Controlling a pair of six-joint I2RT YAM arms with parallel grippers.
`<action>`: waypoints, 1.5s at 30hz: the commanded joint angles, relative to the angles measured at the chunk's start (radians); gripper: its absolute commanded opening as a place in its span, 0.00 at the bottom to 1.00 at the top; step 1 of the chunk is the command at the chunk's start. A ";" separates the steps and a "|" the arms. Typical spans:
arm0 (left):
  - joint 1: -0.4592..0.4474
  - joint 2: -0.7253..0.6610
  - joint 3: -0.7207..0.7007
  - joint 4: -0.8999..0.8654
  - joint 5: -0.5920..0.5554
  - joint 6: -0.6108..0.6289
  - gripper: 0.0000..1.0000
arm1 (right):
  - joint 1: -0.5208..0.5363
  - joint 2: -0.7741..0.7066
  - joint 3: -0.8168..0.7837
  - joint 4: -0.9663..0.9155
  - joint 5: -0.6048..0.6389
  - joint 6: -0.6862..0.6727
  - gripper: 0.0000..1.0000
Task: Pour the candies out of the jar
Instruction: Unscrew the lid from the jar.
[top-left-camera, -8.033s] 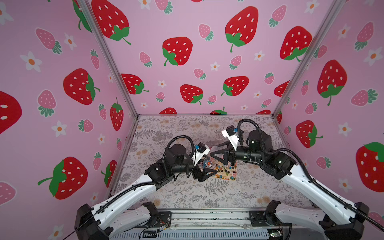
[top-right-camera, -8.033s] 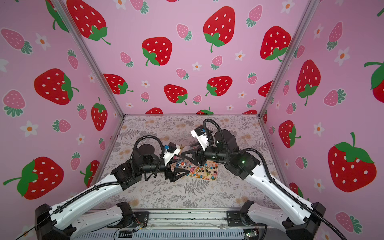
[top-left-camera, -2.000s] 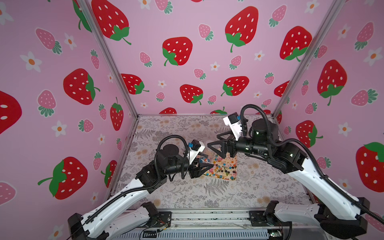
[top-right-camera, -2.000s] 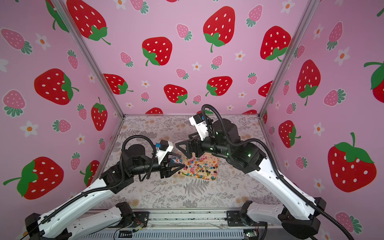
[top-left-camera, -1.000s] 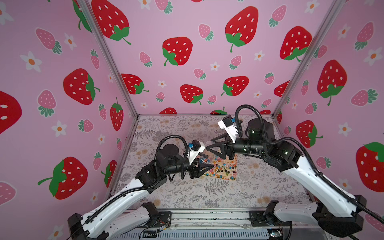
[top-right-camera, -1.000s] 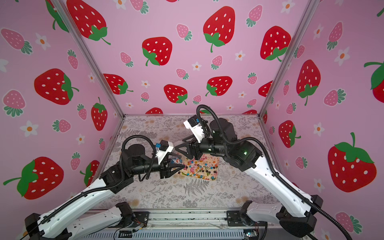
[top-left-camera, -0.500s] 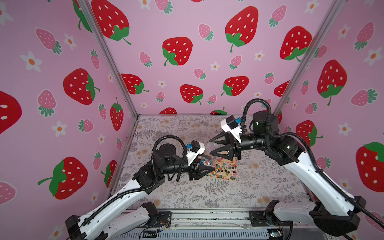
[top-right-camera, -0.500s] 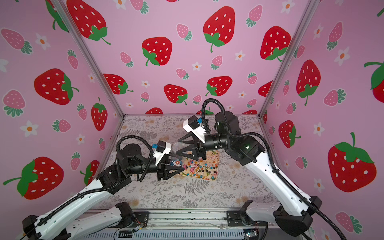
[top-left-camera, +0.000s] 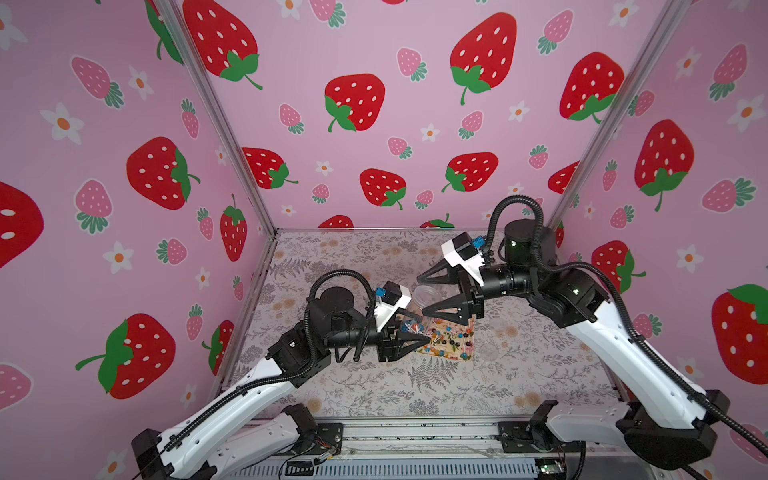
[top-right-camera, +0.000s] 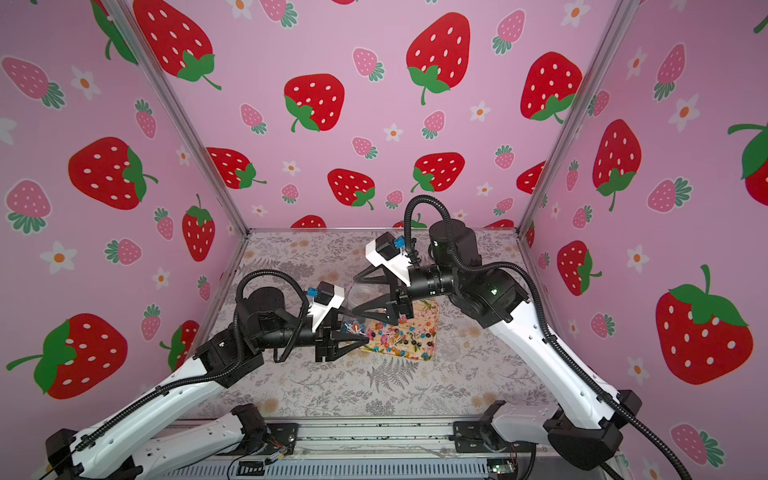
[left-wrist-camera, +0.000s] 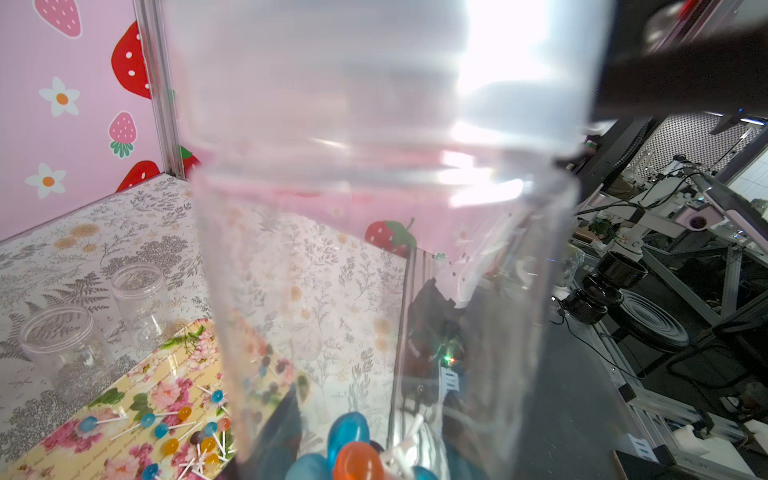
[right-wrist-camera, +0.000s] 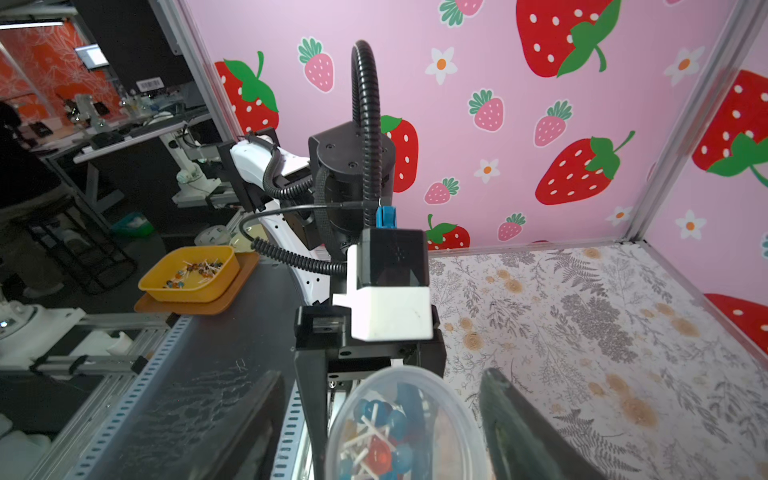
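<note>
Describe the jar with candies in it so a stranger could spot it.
Find the flowered tray on the fern-print table. At its edge the left tool holds a clear jar upright. Unlike the two empty jars standing beside the tray, it has lollipops inside.

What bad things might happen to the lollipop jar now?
1. The right gripper stands open around the top of the jar; closing off-centre might knock it loose from the left gripper.
2. The jar hangs by the edge of the tray, so the candies inside may spill onto the table instead.
</note>
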 joint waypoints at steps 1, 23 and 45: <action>-0.002 -0.001 0.019 0.014 -0.016 -0.007 0.52 | 0.003 -0.068 -0.014 0.023 0.037 -0.013 0.90; -0.001 0.012 0.011 0.018 -0.108 0.028 0.52 | 0.120 -0.094 -0.020 -0.062 0.581 0.465 0.92; -0.001 -0.003 0.007 0.013 -0.098 0.024 0.52 | 0.164 -0.032 0.018 -0.061 0.553 0.443 0.78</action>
